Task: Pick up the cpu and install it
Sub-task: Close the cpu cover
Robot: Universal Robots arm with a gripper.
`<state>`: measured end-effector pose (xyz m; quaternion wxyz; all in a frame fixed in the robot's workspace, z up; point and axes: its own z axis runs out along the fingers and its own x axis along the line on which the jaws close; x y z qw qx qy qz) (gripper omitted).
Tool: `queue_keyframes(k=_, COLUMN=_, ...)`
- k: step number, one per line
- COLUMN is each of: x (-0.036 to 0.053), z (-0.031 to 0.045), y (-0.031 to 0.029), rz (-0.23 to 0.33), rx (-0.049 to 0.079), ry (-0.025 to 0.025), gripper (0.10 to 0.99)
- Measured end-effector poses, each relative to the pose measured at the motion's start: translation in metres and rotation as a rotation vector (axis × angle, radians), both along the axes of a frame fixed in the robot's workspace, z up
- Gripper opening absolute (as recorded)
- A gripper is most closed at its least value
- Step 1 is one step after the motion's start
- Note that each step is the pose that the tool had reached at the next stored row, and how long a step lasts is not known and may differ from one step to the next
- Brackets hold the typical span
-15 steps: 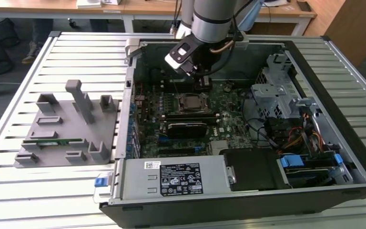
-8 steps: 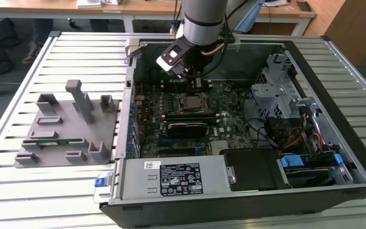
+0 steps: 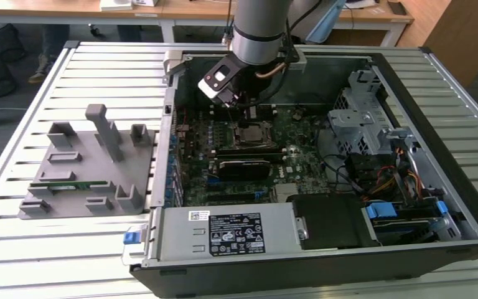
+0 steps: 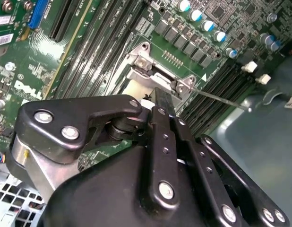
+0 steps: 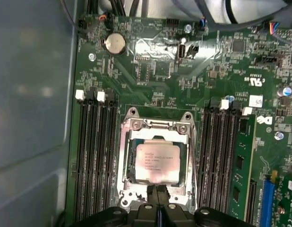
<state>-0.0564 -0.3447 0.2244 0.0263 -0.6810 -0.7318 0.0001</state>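
In the exterior view, my tool [image 3: 243, 117] reaches down into the open case [image 3: 438, 81] on the worktop [image 3: 98, 68]. It hangs over the socket [image 3: 248, 142] near the board's middle. The cpu [image 3: 248, 133] lies flat in that socket, just under the tip.

In the second wrist view, the tool [image 4: 159, 94] has its fingers pressed together on nothing. The tip is at the socket [image 4: 143, 60] frame, beside the thin lever [image 4: 221, 100].

In the first wrist view, the cpu [image 5: 158, 162] sits square inside the socket [image 5: 158, 124]. My tool [image 5: 158, 191] is just off the chip's near edge, and I cannot tell whether it touches.

I judge the placing step done, with the chip let go. I cannot tell whether the frame is latched. Any move from here calls for a straight path that does not nudge the chip.
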Motion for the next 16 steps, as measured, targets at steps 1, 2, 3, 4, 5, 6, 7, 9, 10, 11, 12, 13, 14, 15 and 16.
queue_keyframes(k=1, x=-0.0005, z=-0.0014, y=0.0, rz=0.0, rx=0.0, ry=0.0, gripper=0.106)
queue_keyframes(k=2, x=-0.001, z=-0.003, y=0.0, rz=0.0, rx=0.0, ry=0.0, gripper=0.106)
queue_keyframes(k=3, x=-0.0013, z=-0.0045, y=0.0, rz=0.0, rx=0.0, ry=0.0, gripper=0.106)
queue_keyframes(k=4, x=-0.0016, z=-0.0061, y=0.0, rz=0.0, rx=0.0, ry=0.0, gripper=0.106)
queue_keyframes(k=5, x=-0.0019, z=-0.0076, y=0.0, rz=0.0, rx=0.0, ry=0.0001, gripper=0.106)
queue_keyframes(k=6, x=-0.0022, z=-0.0091, y=0.0, rz=0.0, rx=0.0, ry=0.0001, gripper=0.106)
queue_keyframes(k=7, x=-0.0024, z=-0.0104, y=0.0, rz=0.0, rx=0.0, ry=0.0001, gripper=0.106)
queue_keyframes(k=9, x=-0.0027, z=-0.0128, y=0.0, rz=0.0, rx=0.0, ry=0.0, gripper=0.106)
queue_keyframes(k=10, x=-0.0029, z=-0.0139, y=0.0, rz=0.0, rx=0.0, ry=0.0, gripper=0.106)
queue_keyframes(k=11, x=-0.003, z=-0.0152, y=0.0, rz=0.0, rx=0.0, ry=0.0, gripper=0.106)
queue_keyframes(k=12, x=-0.003, z=-0.0163, y=0.0, rz=0.0, rx=0.0, ry=0.0, gripper=0.106)
queue_keyframes(k=13, x=-0.0031, z=-0.0173, y=0.0, rz=0.0, rx=0.0, ry=0.0001, gripper=0.106)
queue_keyframes(k=14, x=-0.0032, z=-0.0184, y=0.0, rz=0.0, rx=0.0, ry=0.0, gripper=0.106)
queue_keyframes(k=15, x=-0.0032, z=-0.0194, y=0.0, rz=0.0, rx=0.0, ry=0.0001, gripper=0.106)
queue_keyframes(k=16, x=-0.0032, z=-0.0204, y=0.0, rz=0.0, rx=0.0, ry=0.0, gripper=0.106)
